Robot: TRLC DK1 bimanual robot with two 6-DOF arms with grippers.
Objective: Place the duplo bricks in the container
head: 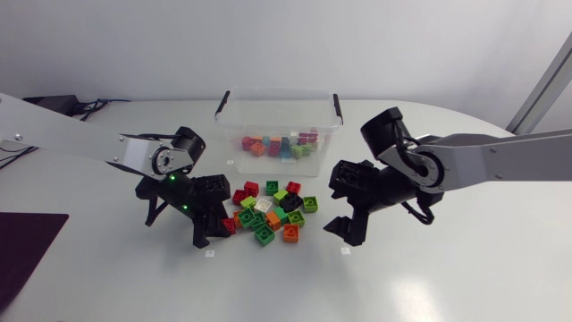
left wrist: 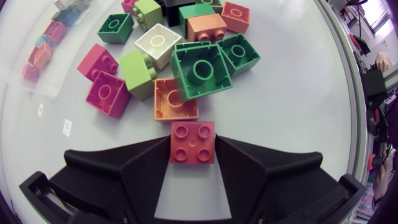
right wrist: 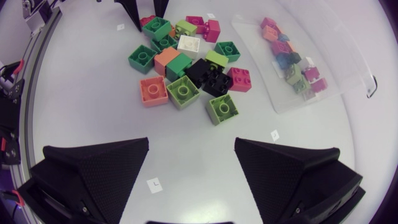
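A red duplo brick [left wrist: 193, 142] lies studs-up on the table between my left gripper's [left wrist: 193, 148] fingers, which press on it from both sides. In the head view that gripper [head: 217, 224] is at the left edge of the loose pile [head: 273, 213] of red, green, orange, white and black bricks. Just ahead of the held brick lie an orange brick [left wrist: 174, 101] and a large green one [left wrist: 200, 70]. My right gripper [head: 339, 205] stands open at the pile's right, apart from the bricks; its view [right wrist: 193, 144] shows nothing between its fingers. The clear container [head: 279, 95] behind the pile holds several bricks.
The container has black handle clips at its ends and stands at the table's back middle. A dark mat [head: 27, 246] lies at the left front edge. Small white markers [head: 209, 253] dot the white tabletop near the pile.
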